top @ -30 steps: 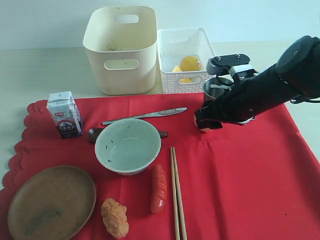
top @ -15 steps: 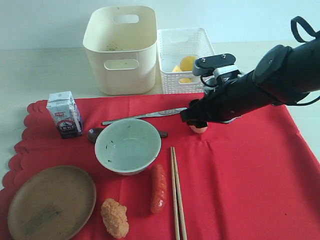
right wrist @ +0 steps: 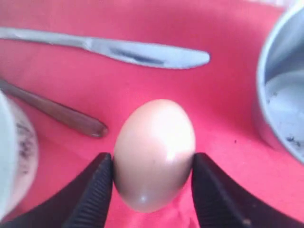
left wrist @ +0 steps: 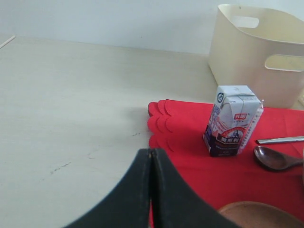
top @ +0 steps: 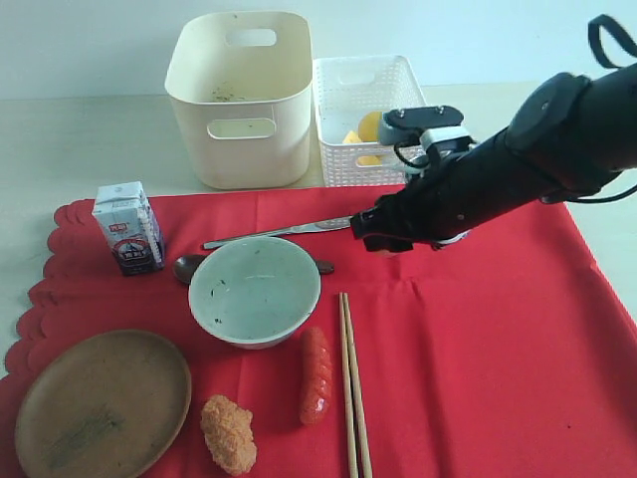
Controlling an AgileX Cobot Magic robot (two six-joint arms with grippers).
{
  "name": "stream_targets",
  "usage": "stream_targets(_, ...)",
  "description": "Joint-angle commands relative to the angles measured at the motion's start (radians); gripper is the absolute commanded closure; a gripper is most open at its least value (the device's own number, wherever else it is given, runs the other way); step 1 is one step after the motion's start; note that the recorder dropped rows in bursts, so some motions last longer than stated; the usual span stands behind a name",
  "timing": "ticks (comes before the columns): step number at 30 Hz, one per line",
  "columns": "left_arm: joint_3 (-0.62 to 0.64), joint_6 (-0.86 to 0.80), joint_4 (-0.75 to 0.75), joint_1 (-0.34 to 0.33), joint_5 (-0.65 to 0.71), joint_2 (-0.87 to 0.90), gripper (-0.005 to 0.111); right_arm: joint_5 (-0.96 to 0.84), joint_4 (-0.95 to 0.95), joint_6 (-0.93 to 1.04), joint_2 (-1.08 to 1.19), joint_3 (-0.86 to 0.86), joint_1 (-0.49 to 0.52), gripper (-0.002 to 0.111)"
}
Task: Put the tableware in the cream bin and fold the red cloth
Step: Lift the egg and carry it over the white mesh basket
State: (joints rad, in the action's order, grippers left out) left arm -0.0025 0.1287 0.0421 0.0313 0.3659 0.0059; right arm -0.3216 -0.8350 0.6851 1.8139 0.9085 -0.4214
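The red cloth (top: 478, 378) fills the lower exterior view. None of the tableware is in the cream bin (top: 239, 100), upper middle, yet. The bowl (top: 255, 289) sits centre-left, the plate (top: 100, 403) lower left, and the chopsticks (top: 350, 388) lower middle. The cup (right wrist: 285, 90) fills the right edge of the right wrist view, with the knife (right wrist: 118, 50) across its top.

The right gripper (right wrist: 152, 166) is partly closed, its jaws seeming to touch both sides of an egg (right wrist: 154, 154) resting on the cloth, centre frame. The egg seems to be getting cleared away, probably to the white basket (top: 343, 149) beside the bin. It is smooth and rounded, so I would grip it at the widest part, lift straight up, and stay clear of the cup.

The left gripper (left wrist: 151, 156) is fully closed and empty, over bare table.
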Motion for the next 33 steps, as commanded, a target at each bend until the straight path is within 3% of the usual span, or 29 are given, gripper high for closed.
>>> stream_targets(1,0.002,-0.001,0.0,-0.002,-0.011,-0.006,0.107,-0.022,0.008,-0.011,-0.106,0.006,-0.002,0.108)
stream_targets(7,0.002,-0.001,0.0,-0.002,-0.011,-0.006,0.107,0.01,0.019,-0.06,-0.24,0.018,0.002,0.108)
stream_targets(13,0.002,-0.001,0.0,-0.002,-0.011,-0.006,0.107,-0.099,0.035,-0.092,-0.237,0.163,0.068,0.108)
stream_targets(21,0.002,-0.001,0.0,-0.002,-0.011,-0.006,0.107,-0.232,0.068,-0.114,-0.114,0.364,0.131,0.108)
stream_targets(33,0.002,-0.001,0.0,-0.002,-0.011,-0.006,0.107,-0.335,0.234,-0.247,0.156,0.626,0.133,0.108)
